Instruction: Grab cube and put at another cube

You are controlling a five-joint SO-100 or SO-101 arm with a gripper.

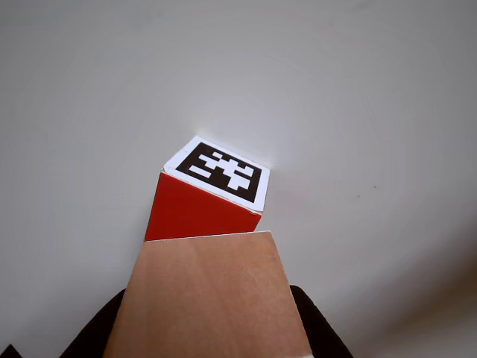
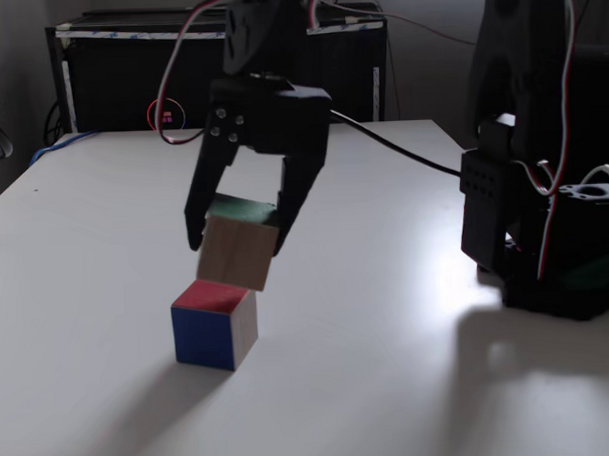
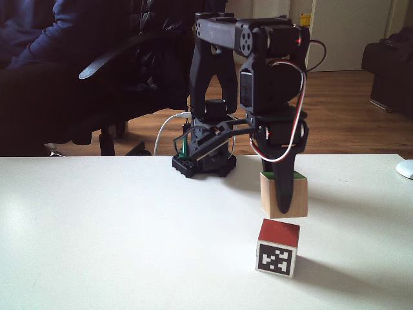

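My gripper (image 2: 237,238) is shut on the larger light-brown wooden cube (image 2: 235,252), whose green face (image 2: 242,207) points up and back. The cube hangs tilted just above the smaller cube (image 2: 214,324), close to touching its red top. In a fixed view the gripper (image 3: 282,200) holds the wooden cube (image 3: 293,196) a little above the smaller cube (image 3: 278,248), with its black-and-white marker (image 3: 276,258) facing the camera. The other view has the plain wooden cube (image 1: 209,298) at the bottom, with the marker cube (image 1: 211,195) just beyond it on the table.
A white table (image 2: 389,365) carries both cubes. The arm's black base (image 3: 203,161) stands at the table's far edge. The same arm's base and lower links stand at the right in a fixed view. A person sits in a chair (image 3: 64,71) behind the table.
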